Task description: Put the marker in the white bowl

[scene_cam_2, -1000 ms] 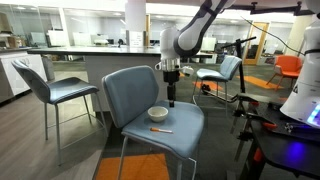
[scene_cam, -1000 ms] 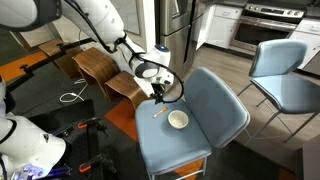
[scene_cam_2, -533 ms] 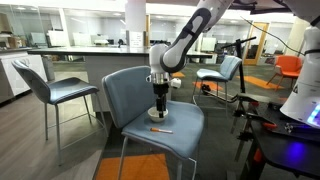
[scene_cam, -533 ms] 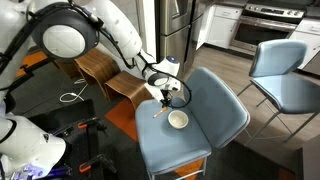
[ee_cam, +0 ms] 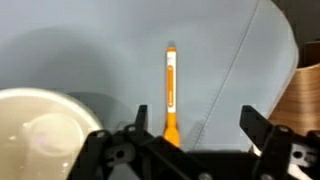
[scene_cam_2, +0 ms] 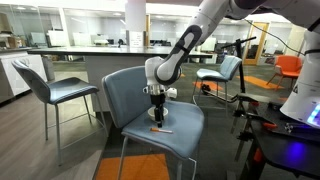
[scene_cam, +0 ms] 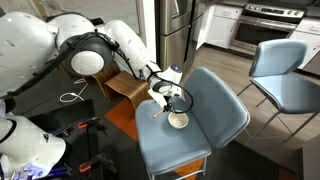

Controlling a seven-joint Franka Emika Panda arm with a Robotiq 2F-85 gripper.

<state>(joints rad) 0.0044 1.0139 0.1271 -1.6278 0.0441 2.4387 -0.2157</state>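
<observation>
On the blue padded tabletop [ee_cam: 90,50], a chair seat, the white bowl [ee_cam: 40,125] sits at the left. Just beside it the marker [ee_cam: 171,85] lies flat. The gripper [ee_cam: 198,128] hovers above with its jaws released and spread wide, the marker's near end between them. A wooden chair [ee_cam: 308,90] stands at the right edge. In an exterior view a kitchen stove [scene_cam: 272,25] stands behind.

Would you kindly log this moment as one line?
jaws: open, over marker | marker: flat on chair, beside bowl | grasp: not yet
</observation>
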